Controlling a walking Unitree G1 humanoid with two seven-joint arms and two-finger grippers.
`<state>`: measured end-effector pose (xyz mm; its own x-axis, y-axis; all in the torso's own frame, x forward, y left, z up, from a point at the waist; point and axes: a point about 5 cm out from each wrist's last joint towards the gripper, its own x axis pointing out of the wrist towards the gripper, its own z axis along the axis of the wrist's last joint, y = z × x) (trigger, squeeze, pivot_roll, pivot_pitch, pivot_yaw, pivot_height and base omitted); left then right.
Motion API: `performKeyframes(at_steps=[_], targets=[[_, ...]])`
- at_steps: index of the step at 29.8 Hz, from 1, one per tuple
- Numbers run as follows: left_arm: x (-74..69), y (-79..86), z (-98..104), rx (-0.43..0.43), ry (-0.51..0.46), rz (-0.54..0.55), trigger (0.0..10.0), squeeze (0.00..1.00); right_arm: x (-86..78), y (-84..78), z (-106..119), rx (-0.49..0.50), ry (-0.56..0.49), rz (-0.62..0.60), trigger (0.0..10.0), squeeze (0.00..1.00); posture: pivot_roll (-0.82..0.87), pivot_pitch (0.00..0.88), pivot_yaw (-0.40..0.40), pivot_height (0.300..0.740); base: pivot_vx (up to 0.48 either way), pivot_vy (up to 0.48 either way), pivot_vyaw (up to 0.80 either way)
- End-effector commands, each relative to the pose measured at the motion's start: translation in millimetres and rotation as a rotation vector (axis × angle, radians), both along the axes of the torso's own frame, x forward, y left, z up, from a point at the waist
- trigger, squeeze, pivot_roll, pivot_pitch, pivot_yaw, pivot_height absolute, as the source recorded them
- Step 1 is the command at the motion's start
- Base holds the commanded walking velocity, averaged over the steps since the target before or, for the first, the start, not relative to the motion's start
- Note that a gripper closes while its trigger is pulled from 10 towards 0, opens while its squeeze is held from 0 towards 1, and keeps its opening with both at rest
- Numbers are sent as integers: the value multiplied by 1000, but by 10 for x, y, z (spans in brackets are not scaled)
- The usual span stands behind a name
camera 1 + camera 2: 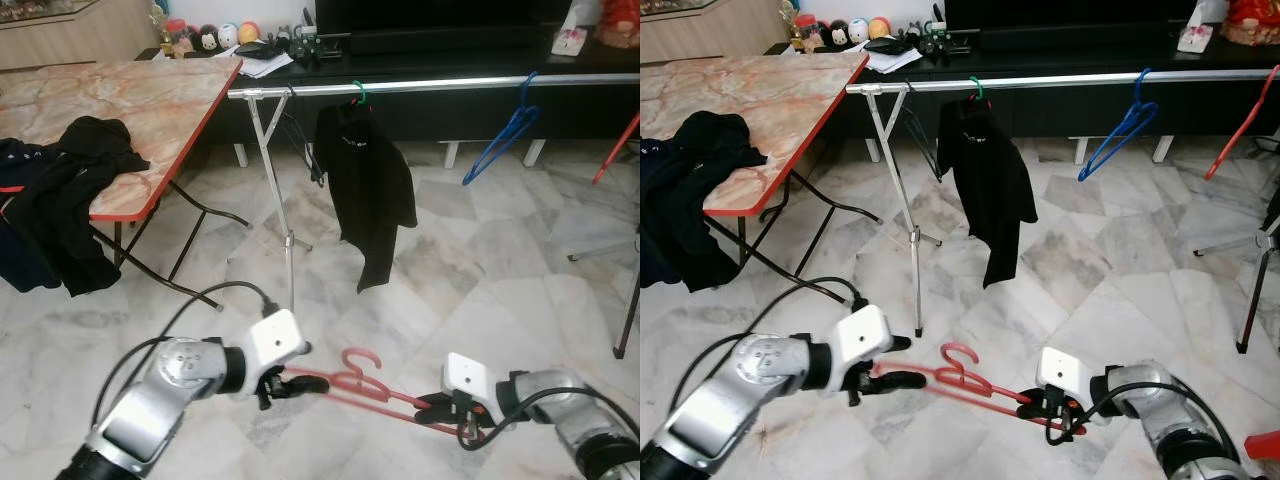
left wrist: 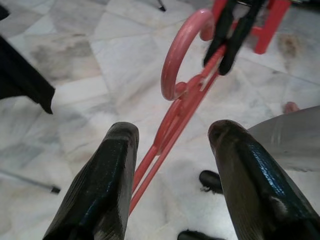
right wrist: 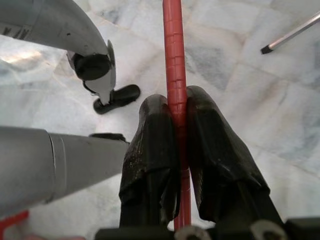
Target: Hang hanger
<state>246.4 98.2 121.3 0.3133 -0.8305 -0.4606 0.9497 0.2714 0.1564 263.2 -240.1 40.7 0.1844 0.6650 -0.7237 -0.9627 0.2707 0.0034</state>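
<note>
Red hanger (image 1: 365,384) low over marble floor (image 1: 480,270), between both arms; long axis running left-right, hook up and toward rail (image 1: 420,84). Right gripper (image 3: 176,145) clamped tight on its bar. Left gripper (image 2: 172,165) spread wide, straddling other end, no contact. On rail: one black shirt (image 1: 368,190), one blue hanger (image 1: 505,132), one red, one dark.

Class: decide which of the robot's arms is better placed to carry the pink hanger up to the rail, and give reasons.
Right. The right gripper is shut on the hanger, while the left gripper is open, its fingers merely straddling the other end. The rail lies ahead.
</note>
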Motion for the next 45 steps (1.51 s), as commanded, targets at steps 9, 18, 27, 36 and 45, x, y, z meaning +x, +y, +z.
performKeyframes(at_steps=[9, 18, 27, 36, 45], targets=[[5, -18, -56, 48, 26, -68, 10000, 0, 24, 6, 169, -19, -12, 116, 0, 0, -117, 61, 88, 740, 0, 0, 0], [3, -84, -133, 43, 55, -84, 10000, 0, 56, 32, 354, -8, -47, 170, 0, 0, -130, 56, 87, 740, 0, 0, 0], [14, -123, -183, 33, 68, -79, 10000, 0, 64, 45, 503, 11, -62, 194, 0, 0, -138, 46, 90, 740, 0, 0, 0], [20, -150, -240, 31, 80, -80, 10000, 0, 61, 55, 591, 26, -75, 192, 0, 0, -147, 37, 93, 740, 0, 0, 0], [29, -151, -255, 22, 89, -73, 7529, 0, 65, 62, 616, 42, -74, 174, 0, 0, -148, 43, 90, 740, 0, 0, 0]])
